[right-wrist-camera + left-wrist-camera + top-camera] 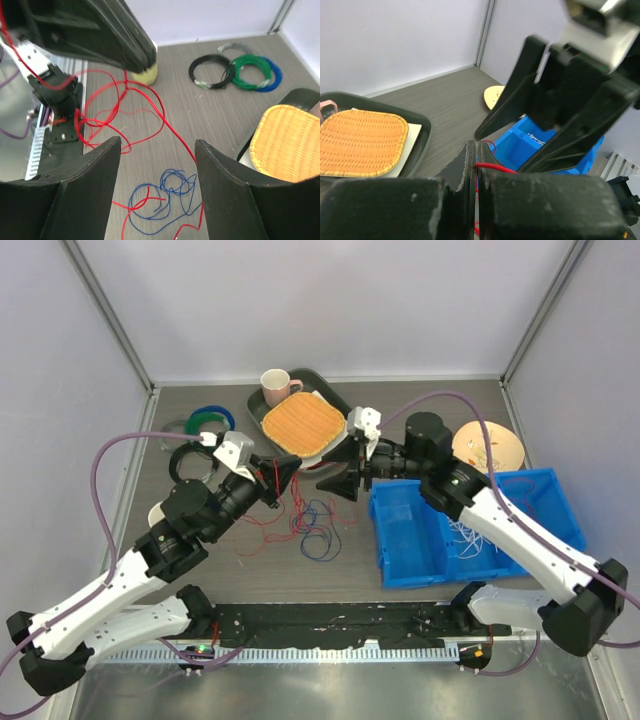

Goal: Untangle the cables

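Observation:
A red cable loops over the table and crosses a smaller blue cable lying in coils. My left gripper is shut on a strand of the red cable, held above the table at centre. Facing it, my right gripper is open and hovers over the blue cable with nothing between its fingers; in the top view it is just right of the left gripper. A white cable lies in the blue bin.
Thick black, green and blue ring coils lie at the back left. A dark tray holds a wicker mat and a pink cup. A wooden plate sits behind the bin.

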### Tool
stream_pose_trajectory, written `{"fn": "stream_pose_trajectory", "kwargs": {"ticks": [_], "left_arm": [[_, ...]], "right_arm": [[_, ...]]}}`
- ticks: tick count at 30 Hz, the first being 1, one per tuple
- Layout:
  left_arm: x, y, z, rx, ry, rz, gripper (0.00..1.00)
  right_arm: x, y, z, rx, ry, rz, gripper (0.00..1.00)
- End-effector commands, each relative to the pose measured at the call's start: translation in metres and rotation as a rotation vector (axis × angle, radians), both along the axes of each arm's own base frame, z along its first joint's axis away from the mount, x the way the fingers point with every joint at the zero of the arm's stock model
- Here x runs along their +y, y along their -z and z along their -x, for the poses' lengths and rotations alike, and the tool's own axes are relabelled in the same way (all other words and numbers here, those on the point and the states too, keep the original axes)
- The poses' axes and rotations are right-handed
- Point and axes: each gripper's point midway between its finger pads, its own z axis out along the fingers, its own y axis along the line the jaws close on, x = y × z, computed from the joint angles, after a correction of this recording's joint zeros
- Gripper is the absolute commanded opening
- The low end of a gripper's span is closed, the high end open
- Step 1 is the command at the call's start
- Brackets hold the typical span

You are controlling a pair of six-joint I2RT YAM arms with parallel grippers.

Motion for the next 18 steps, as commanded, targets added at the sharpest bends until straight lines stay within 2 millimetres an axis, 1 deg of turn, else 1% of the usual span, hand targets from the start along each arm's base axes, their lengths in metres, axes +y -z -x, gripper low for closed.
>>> {"fn": "stream_pose_trajectory", "kwargs": {"ticks": [1, 3, 4, 5, 6, 7, 8, 9, 10, 12, 13, 14, 15, 16, 17, 18], "left_arm": [[-0.002, -0.006, 0.007, -0.004, 0.038, 0.028, 0.00], [-0.003, -0.006, 0.006, -0.003, 0.039, 0.029, 0.00], [-0.006, -0.006, 0.007, -0.004, 0.051, 0.028, 0.00], [-0.006, -0.006, 0.007, -0.006, 0.054, 0.028, 0.00], [-0.007, -0.007, 0.008, -0.002, 0.057, 0.034, 0.00], [-0.008, -0.008, 0.007, 0.005, 0.057, 0.040, 0.00], [-0.010, -0.005, 0.006, 0.015, 0.056, 0.039, 0.00], [-0.012, -0.004, 0.006, 0.018, 0.066, 0.037, 0.00], [-0.014, -0.004, 0.007, 0.015, 0.075, 0.041, 0.00], [-0.018, -0.001, 0.008, 0.023, 0.090, 0.044, 0.00], [-0.019, -0.003, 0.009, 0.020, 0.098, 0.052, 0.00], [-0.020, -0.003, 0.009, 0.021, 0.106, 0.053, 0.00], [-0.021, -0.004, 0.009, 0.022, 0.108, 0.056, 0.00], [-0.020, -0.002, 0.009, 0.031, 0.104, 0.048, 0.00], [-0.016, -0.002, 0.004, 0.040, 0.068, 0.051, 0.00], [-0.011, -0.003, 0.001, 0.046, 0.036, 0.055, 0.00]], "right_arm": [[0.017, 0.012, 0.001, -0.089, -0.139, 0.054, 0.66], [0.023, 0.018, 0.001, -0.105, -0.170, 0.078, 0.66], [0.028, 0.028, -0.003, -0.089, -0.175, 0.101, 0.65], [0.032, 0.028, -0.003, -0.097, -0.181, 0.105, 0.64], [0.035, 0.032, -0.006, -0.087, -0.172, 0.111, 0.58], [0.040, 0.033, -0.013, -0.071, -0.157, 0.112, 0.43], [0.043, 0.032, -0.018, -0.056, -0.137, 0.108, 0.36], [0.044, 0.032, -0.020, -0.032, -0.126, 0.111, 0.34], [0.045, 0.033, -0.021, -0.028, -0.127, 0.117, 0.34], [0.047, 0.031, -0.020, -0.019, -0.130, 0.099, 0.34], [0.047, 0.035, -0.018, -0.013, -0.139, 0.090, 0.32], [0.050, 0.029, -0.018, -0.036, -0.148, 0.062, 0.27], [0.050, 0.029, -0.017, -0.035, -0.152, 0.057, 0.21], [0.050, 0.025, -0.019, -0.040, -0.137, 0.054, 0.09], [0.048, 0.025, -0.021, -0.023, -0.112, 0.066, 0.01], [0.046, 0.020, -0.025, -0.014, -0.077, 0.065, 0.01]]}}
